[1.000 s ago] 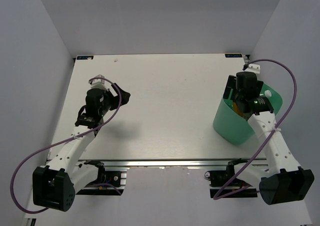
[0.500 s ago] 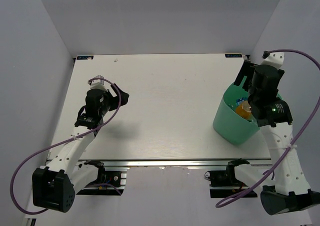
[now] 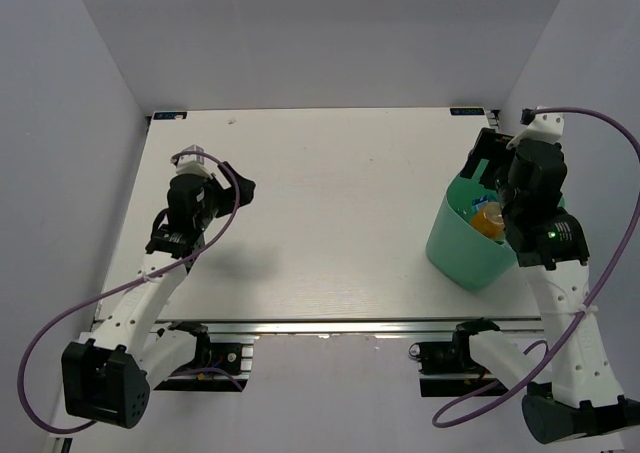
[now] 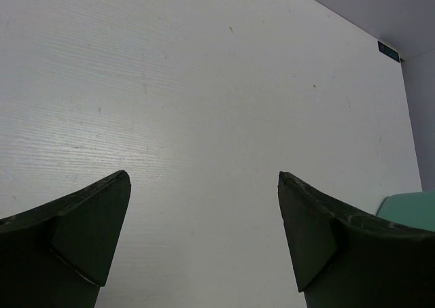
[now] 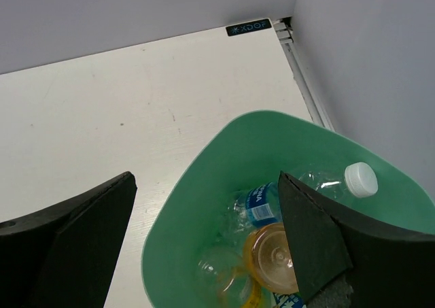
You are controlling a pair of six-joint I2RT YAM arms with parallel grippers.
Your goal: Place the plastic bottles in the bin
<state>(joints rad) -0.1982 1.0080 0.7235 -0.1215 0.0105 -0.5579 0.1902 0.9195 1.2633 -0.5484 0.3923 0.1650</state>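
The green bin (image 3: 462,248) stands at the table's right edge. In the right wrist view the bin (image 5: 197,206) holds the bottles: a stubby orange one (image 5: 274,257), a clear blue-labelled one (image 5: 261,206), a long clear one with a white cap (image 5: 359,179) and a small clear one (image 5: 219,270) lying low in front. The orange bottle (image 3: 488,220) also shows from above. My right gripper (image 5: 205,177) hangs open and empty above the bin's far rim (image 3: 484,161). My left gripper (image 3: 244,186) is open and empty over bare table at the left (image 4: 204,175).
The right wall stands close beside the bin (image 5: 367,63). The table's far edge has a small label (image 5: 248,28) near the right corner. The white tabletop (image 3: 340,203) stretches between the two arms.
My right gripper has risen out of the bin and now sits higher, over its far rim. The orange bottle has come into fuller view inside. My left arm shifted slightly.
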